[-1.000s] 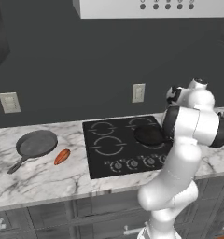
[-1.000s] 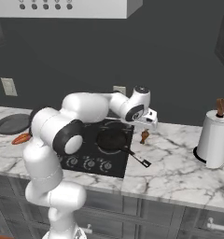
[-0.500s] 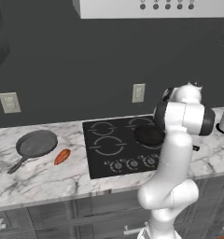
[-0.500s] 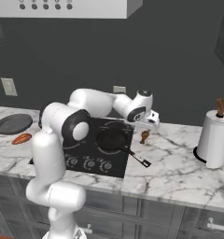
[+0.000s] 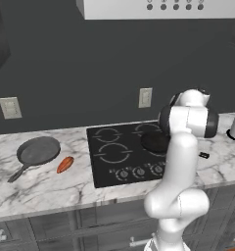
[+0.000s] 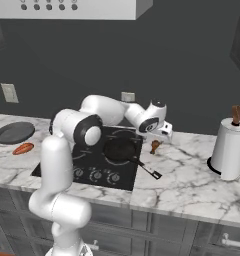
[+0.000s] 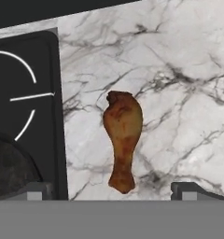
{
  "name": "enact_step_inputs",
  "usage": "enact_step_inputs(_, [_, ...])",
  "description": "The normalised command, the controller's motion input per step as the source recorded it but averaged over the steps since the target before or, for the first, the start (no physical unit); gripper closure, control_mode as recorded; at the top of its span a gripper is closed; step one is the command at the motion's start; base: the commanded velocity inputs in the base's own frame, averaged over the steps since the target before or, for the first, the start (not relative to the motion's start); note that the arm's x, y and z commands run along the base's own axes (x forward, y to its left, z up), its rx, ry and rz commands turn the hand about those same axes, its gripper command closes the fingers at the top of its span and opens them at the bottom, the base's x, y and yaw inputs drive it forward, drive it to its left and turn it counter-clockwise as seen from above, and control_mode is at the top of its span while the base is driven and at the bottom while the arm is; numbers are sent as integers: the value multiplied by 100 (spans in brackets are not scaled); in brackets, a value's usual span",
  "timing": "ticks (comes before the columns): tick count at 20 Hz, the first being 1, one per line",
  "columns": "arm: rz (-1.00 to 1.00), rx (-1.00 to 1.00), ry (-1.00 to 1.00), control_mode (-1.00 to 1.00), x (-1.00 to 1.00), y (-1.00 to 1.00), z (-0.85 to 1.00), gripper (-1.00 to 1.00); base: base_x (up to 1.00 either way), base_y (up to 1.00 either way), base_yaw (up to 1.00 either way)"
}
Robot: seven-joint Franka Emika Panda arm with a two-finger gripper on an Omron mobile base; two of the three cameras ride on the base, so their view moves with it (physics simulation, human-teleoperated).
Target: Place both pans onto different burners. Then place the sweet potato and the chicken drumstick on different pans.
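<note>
Black pan [image 6: 120, 148] on a burner; grey pan [image 5: 37, 150], sweet potato [image 5: 65, 164], drumstick [image 7: 122, 137] on counter.

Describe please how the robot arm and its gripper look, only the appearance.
The arm is glossy white, built of thick rounded segments with dark grey to black bands at the joints. The gripper is a small white block. Its fingertips are small, dark grey and squared. No cables are visible.
</note>
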Motion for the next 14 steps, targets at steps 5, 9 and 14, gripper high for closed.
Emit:
enact_step_inputs(5, [-2, 0, 2, -100, 20, 0, -31, -100, 0, 0, 0])
enact_step_inputs(9, [-3, 0, 4, -100, 27, 0, -36, -100, 0, 0, 0])
enact_step_inputs(14, [-3, 0, 2, -100, 20, -1, -33, -100, 0, 0, 0])
